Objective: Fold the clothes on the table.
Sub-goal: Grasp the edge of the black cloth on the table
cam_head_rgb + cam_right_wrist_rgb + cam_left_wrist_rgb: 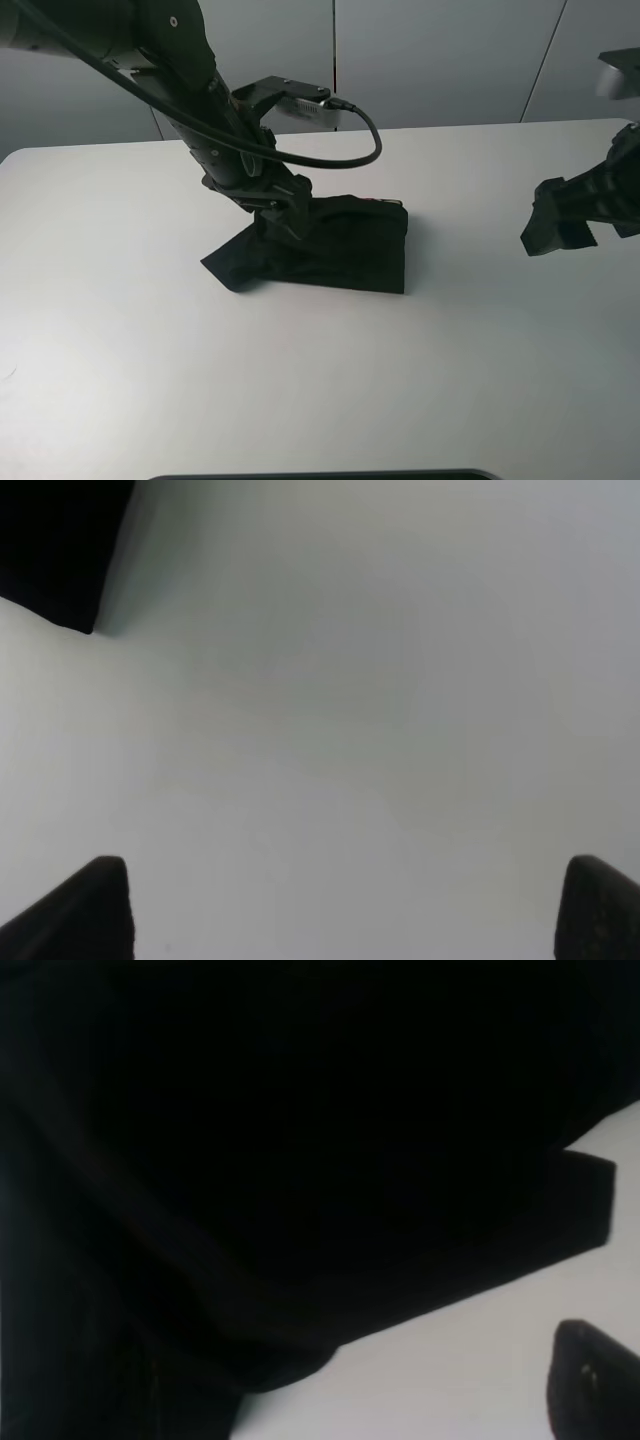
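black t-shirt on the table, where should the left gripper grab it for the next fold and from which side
Probably the loose flap at the near-left corner of the folded black T-shirt, which sticks out past the bundle. Come from the left side, low along the white table. The left gripper is already over that end, jaws open; the right gripper hangs apart.

Black T-shirt (340,248) folded into compact bundle, mid-table (300,390), flap splayed leftward.

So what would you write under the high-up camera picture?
Left end effector above the folded black T-shirt; right end effector waits open over the white table.
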### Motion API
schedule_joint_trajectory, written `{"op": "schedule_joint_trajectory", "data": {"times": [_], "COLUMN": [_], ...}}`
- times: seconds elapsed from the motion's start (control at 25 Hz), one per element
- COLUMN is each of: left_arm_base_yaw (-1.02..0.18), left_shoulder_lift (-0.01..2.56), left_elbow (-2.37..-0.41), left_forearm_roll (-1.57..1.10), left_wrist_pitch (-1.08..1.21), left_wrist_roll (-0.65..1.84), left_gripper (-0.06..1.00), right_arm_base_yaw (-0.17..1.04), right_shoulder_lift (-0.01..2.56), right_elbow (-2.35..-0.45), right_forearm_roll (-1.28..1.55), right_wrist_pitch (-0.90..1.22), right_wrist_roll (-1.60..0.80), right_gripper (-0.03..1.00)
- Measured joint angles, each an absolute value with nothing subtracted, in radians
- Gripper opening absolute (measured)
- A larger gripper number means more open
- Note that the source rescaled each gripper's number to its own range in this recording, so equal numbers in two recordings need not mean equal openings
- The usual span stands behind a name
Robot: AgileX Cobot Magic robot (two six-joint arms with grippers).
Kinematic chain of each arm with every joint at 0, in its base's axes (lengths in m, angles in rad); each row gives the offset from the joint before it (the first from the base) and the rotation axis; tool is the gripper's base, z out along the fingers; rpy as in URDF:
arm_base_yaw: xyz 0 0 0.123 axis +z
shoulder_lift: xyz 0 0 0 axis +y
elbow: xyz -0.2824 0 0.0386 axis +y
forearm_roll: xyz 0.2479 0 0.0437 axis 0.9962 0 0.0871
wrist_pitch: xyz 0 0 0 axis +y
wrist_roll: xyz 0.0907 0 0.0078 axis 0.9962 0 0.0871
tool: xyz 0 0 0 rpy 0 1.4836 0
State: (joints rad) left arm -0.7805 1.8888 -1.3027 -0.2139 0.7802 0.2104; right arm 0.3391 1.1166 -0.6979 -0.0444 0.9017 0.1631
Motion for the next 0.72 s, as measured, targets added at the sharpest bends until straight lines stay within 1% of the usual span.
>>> {"op": "schedule_joint_trajectory", "data": {"times": [0.12,0.2,0.28,0.44,0.72], "left_arm_base_yaw": [-0.813,-0.836,-0.862,-0.877,-0.868], "left_shoulder_lift": [1.926,1.944,1.953,1.964,2.013], "left_elbow": [-1.319,-1.332,-1.338,-1.343,-1.346], "left_forearm_roll": [-0.160,-0.109,-0.072,0.009,0.322], "left_wrist_pitch": [0.777,0.775,0.756,0.739,0.724], "left_wrist_roll": [0.210,0.210,0.205,0.151,-0.103], "left_gripper": [1.00,1.00,1.00,1.00,1.00], "right_arm_base_yaw": [0.339,0.339,0.339,0.339,0.339], "right_shoulder_lift": [1.058,1.041,1.036,1.035,1.035], "right_elbow": [-0.657,-0.642,-0.630,-0.621,-0.621], "right_forearm_roll": [-0.059,-0.063,-0.063,-0.063,-0.064], "right_wrist_pitch": [0.899,0.898,0.898,0.883,0.842], "right_wrist_roll": [0.169,0.174,0.178,0.185,0.189], "right_gripper": [0.98,0.99,1.00,1.00,1.00]}}
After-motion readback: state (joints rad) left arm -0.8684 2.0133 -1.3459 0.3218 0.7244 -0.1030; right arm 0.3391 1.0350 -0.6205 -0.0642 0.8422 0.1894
